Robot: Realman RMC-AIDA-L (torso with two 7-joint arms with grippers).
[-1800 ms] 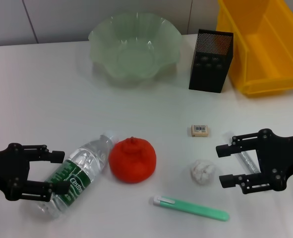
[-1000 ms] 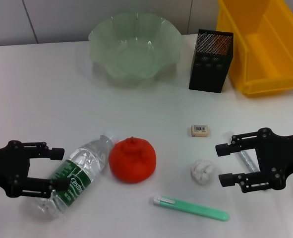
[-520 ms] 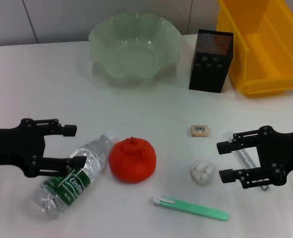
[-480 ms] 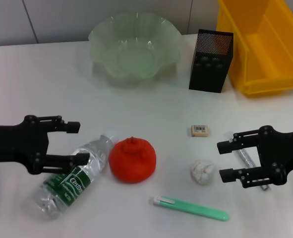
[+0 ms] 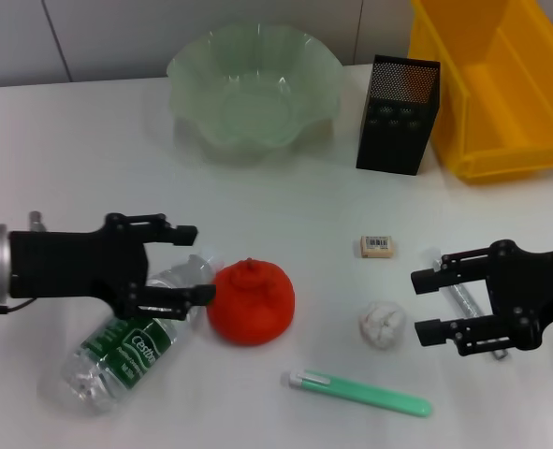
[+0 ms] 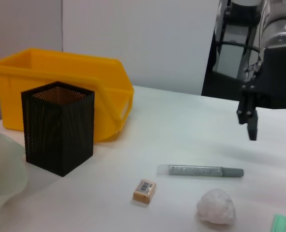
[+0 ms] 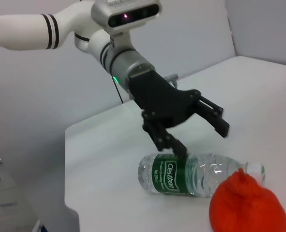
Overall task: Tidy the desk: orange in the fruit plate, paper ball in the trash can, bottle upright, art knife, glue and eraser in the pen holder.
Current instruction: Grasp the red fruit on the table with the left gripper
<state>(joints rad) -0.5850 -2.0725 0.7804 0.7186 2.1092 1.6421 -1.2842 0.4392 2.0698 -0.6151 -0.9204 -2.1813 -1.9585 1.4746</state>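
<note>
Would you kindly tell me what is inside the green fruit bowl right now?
The fruit bowl looks empty through its translucent walls. The orange lies on the desk, by the bottle.

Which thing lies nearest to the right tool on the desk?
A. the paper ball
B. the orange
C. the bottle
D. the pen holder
A. In the head view the paper ball lies just beside the open right tool, while the orange, bottle and pen holder are farther off.
</note>
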